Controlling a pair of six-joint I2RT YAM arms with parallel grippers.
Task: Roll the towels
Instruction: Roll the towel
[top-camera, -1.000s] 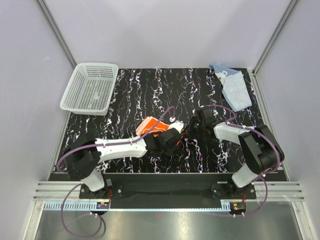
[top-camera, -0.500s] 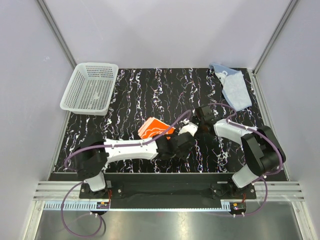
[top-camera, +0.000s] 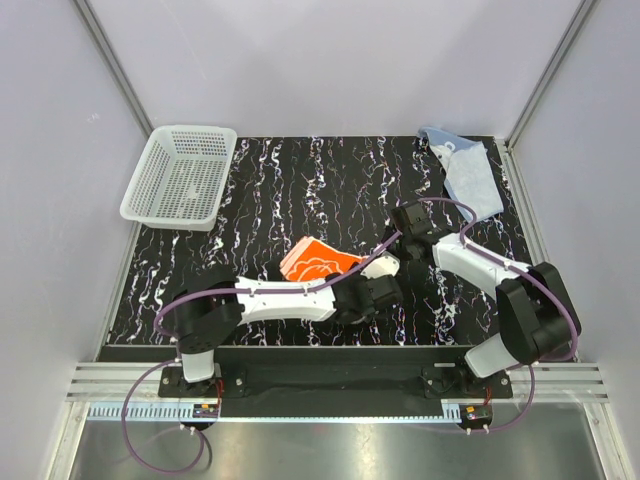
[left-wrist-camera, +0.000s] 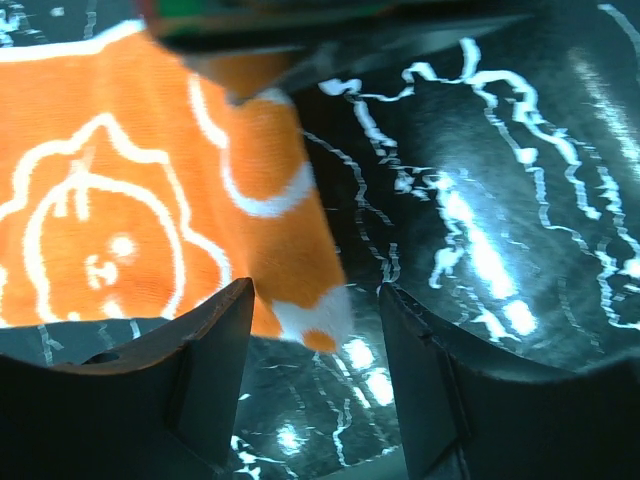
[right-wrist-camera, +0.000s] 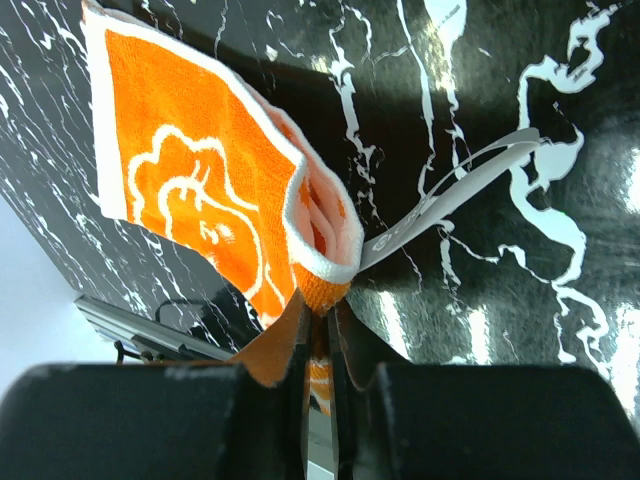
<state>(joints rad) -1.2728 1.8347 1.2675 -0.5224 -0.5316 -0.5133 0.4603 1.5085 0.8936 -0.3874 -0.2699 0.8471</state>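
We see the right hand (right-wrist-camera: 318, 330) pinched tight on the orange towel (right-wrist-camera: 200, 190), its fingers nipping a folded, white-edged corner. The cloth is doubled over, with the white cartoon print facing out, and a white tag (right-wrist-camera: 450, 195) sticks out sideways from the fold. The gripped end is up off the black marbled surface (top-camera: 300, 180). We cannot tell whether the far end touches down.

The left hand (left-wrist-camera: 315, 300) has its fingers spread moderately apart and holds nothing. A drooping corner of the orange towel hangs just in front of the gap, and we cannot tell whether it touches either finger. From above, both hands meet near the middle of the surface, toward the near edge, with the orange towel just to their left.

The blue towel (top-camera: 470, 178) lies crumpled in the far right corner, well apart from both hands. The basket (top-camera: 168, 218) sits at the far left.
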